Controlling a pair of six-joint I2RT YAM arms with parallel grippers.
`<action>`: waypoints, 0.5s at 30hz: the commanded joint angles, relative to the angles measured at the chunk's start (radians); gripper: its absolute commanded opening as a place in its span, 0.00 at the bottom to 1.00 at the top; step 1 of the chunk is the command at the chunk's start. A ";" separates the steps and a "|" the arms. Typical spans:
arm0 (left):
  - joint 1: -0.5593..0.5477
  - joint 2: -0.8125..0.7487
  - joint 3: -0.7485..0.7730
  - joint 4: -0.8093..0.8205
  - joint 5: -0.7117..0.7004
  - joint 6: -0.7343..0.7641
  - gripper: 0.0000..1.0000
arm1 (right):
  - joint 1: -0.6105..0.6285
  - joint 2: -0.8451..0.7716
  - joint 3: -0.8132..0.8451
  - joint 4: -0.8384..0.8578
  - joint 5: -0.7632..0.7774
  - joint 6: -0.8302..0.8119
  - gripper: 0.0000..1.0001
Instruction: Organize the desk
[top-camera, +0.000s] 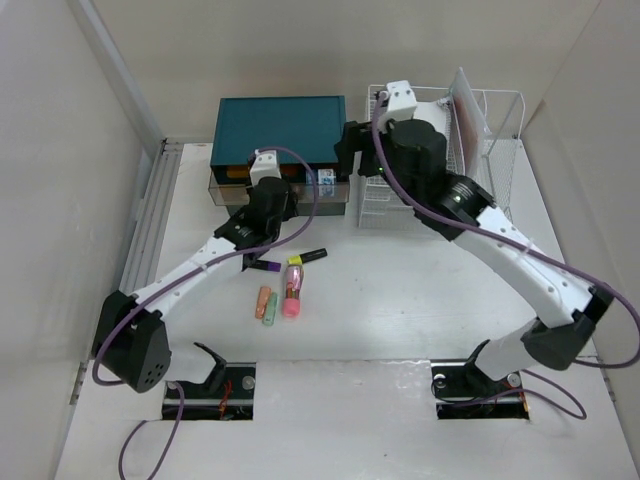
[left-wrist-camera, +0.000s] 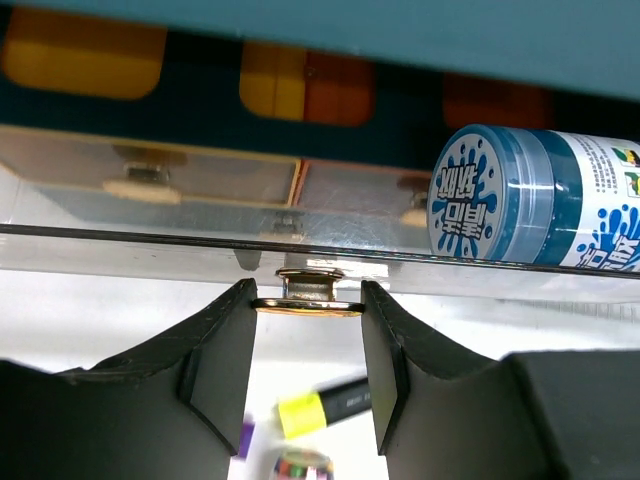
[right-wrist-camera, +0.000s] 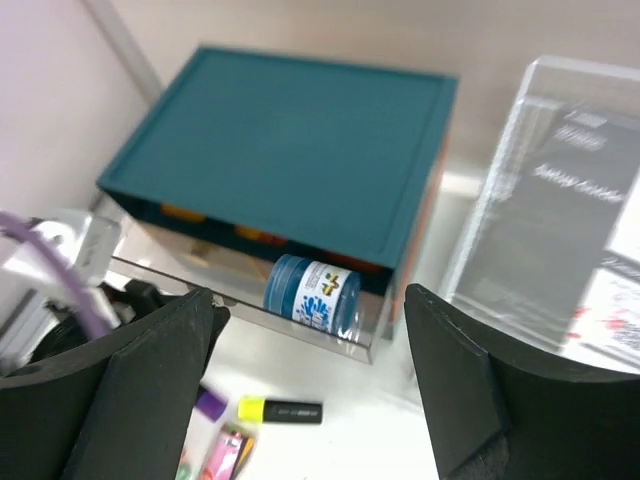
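Canister (right-wrist-camera: 312, 295) lies sideways in clr drawer (right-wrist-camera: 225, 303) of teal box (right-wrist-camera: 300, 140) on desk (top-camera: 400, 300).

thing: desk (top-camera: 420, 300) | look: big, white, flat, smooth | pose: lies level, long side left to right | place: fills most of top view

You get one bold mark here: the round end of the blue canister (left-wrist-camera: 520, 200) carries thick white characters on blue, seemingly Korean, ringed by splash graphics. Its side label has small print and tiny coloured logos, too fine for you to read. The white wire rack (right-wrist-camera: 560, 200) shows lines of text and red marks, all blurred. The black highlighter (right-wrist-camera: 282, 410) on the counter (right-wrist-camera: 400, 430) bears pale lettering you cannot read either.
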 joint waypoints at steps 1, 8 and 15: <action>0.012 0.077 0.066 0.049 0.079 -0.018 0.00 | -0.011 -0.070 -0.055 0.111 0.066 -0.049 0.82; 0.057 0.180 0.162 0.060 0.079 0.002 0.00 | -0.011 -0.126 -0.149 0.131 0.066 -0.079 0.82; 0.095 0.235 0.209 0.060 0.088 0.013 0.00 | -0.021 -0.136 -0.208 0.140 0.047 -0.079 0.82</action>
